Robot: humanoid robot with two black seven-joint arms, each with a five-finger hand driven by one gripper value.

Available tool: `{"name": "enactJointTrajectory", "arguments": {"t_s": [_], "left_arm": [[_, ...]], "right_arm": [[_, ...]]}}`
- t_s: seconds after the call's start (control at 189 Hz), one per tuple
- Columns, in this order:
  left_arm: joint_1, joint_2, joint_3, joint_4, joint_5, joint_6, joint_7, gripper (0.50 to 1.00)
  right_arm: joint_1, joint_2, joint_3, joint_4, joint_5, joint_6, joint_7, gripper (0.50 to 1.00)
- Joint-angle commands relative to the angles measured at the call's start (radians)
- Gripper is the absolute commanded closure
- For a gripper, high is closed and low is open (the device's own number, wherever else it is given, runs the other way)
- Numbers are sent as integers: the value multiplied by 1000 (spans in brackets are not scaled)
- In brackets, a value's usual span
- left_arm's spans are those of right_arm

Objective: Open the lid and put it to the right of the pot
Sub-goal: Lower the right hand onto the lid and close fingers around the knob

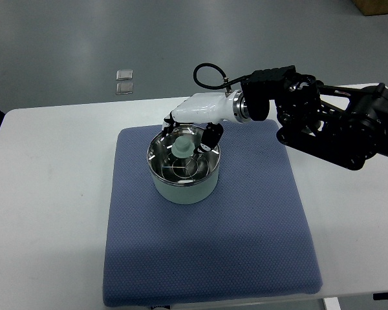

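views: we have one, top | we look steeply down from the robot's side | framing: whole blue mat (207, 252) on desk (52, 194), floor beyond

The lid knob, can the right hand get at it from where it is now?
Probably yes: the right hand is already over the pot, its fingers around the pale lid knob, and nothing stands between them.
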State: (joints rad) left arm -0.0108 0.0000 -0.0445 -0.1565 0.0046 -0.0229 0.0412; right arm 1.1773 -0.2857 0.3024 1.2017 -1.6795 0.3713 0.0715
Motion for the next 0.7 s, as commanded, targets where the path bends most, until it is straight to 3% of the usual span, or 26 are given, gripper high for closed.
{"name": "enactJointTrajectory", "arguments": {"t_s": [0.0,0.694], "left_arm": [[0,0,0,0,0,0,0,500],[0,0,0,0,0,0,0,500]], "right_arm": [[1,6,0,-5,0,0,-12,736],[7,33,-3,-16,-22,3,-15,773]]}}
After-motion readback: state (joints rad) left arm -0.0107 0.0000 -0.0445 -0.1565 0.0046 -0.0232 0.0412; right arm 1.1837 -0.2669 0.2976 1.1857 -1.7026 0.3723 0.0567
